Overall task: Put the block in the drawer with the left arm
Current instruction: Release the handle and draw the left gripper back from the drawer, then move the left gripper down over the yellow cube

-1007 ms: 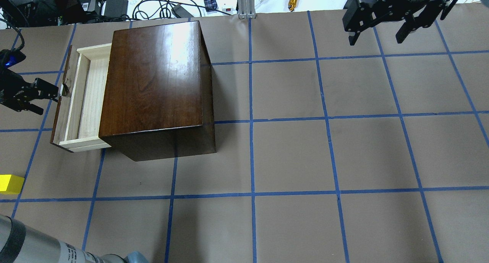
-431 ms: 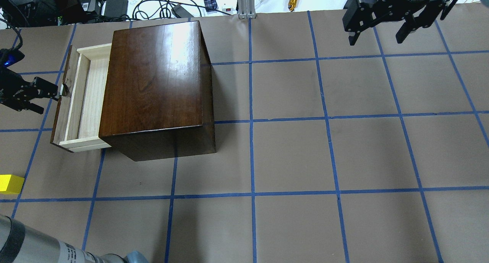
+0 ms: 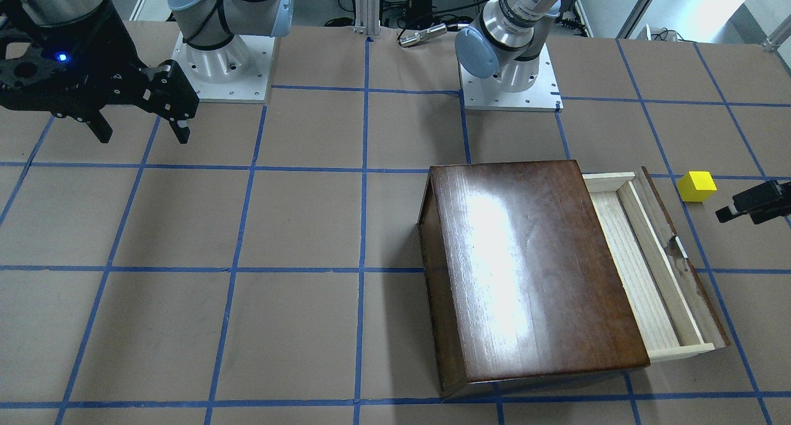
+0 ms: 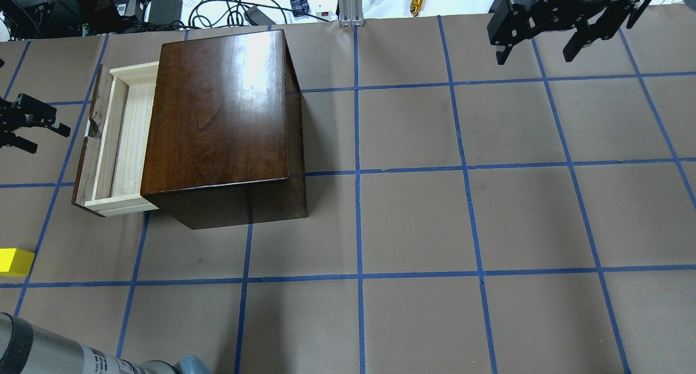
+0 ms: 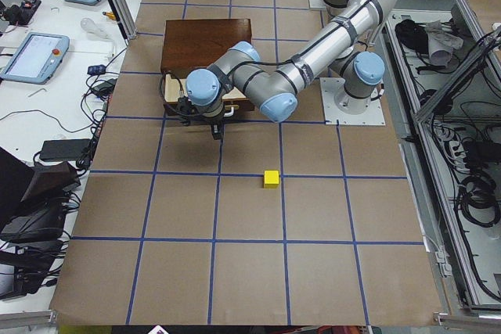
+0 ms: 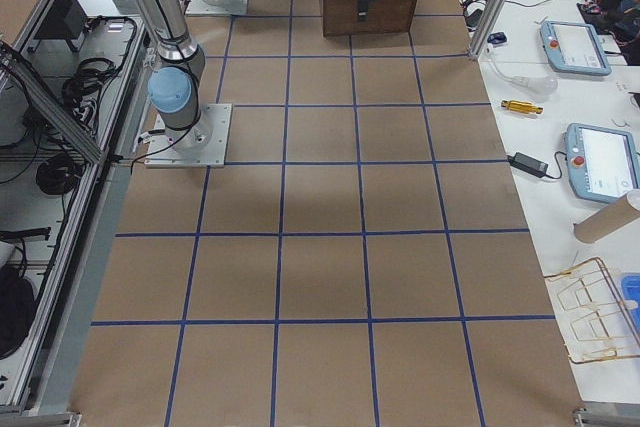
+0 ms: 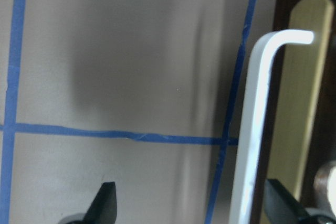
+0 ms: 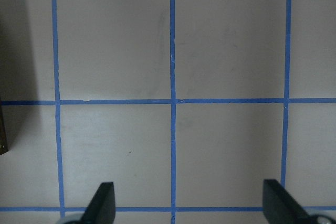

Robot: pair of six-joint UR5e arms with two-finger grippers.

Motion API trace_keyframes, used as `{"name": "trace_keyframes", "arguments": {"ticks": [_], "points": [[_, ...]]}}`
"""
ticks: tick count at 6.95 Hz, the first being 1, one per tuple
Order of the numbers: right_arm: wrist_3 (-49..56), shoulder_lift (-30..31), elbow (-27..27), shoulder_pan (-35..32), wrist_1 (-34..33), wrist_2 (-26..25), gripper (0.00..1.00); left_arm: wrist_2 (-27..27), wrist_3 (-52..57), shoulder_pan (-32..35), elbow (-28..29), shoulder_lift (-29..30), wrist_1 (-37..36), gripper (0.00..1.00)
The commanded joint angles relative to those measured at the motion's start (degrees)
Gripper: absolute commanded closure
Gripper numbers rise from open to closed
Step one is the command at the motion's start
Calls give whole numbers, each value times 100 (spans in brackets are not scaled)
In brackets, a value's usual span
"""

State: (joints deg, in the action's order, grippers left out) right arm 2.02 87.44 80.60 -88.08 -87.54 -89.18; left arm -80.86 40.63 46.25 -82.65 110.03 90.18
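The yellow block point(image 4: 15, 261) lies on the table at the overhead view's left edge, in front of the drawer; it also shows in the front view point(image 3: 696, 186). The drawer point(image 4: 100, 162) stands pulled out of the dark-brown cabinet point(image 4: 223, 113) and is empty. My left gripper point(image 4: 49, 139) is open and empty, a short way left of the drawer's metal pull point(image 4: 92, 126). In the left wrist view point(image 7: 191, 203) the pull point(image 7: 257, 119) stands between the fingertips, near the right one. My right gripper point(image 4: 538, 50) is open and empty, high at the far right.
Cables and boxes point(image 4: 163, 4) lie beyond the table's far edge, with an aluminium post point(image 4: 348, 4). The two arm bases point(image 3: 213, 67) point(image 3: 510, 82) stand on the robot's side. Blue tape lines grid the brown table.
My left gripper has drawn back to the left, away from the drawer's pull, and is now partly out of the overhead view. Drawer, block and right gripper have not moved.
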Motion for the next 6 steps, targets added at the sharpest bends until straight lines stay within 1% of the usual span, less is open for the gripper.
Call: {"name": "trace_keyframes", "arguments": {"ticks": [1, 2, 3, 4, 5, 6], "points": [[0, -8, 0, -8, 0, -3, 0, -883, 2052, -466, -84, -69, 43, 0], [0, -8, 0, -8, 0, 6, 0, -1175, 3072, -816, -337, -139, -79, 0], [0, -8, 0, 1, 0, 6, 0, -1204, 3500, -1020, -601, -183, -402, 0], [0, -8, 0, -8, 0, -2, 0, -1343, 4148, -1056, -882, -253, -901, 0], [0, 1, 0, -8, 0, -3, 0, -1449, 4703, -1118, -1267, -298, -1576, 0], [0, 1, 0, -8, 0, -3, 0, -1459, 5387, -1327, -1689, -333, -2140, 0]]}}
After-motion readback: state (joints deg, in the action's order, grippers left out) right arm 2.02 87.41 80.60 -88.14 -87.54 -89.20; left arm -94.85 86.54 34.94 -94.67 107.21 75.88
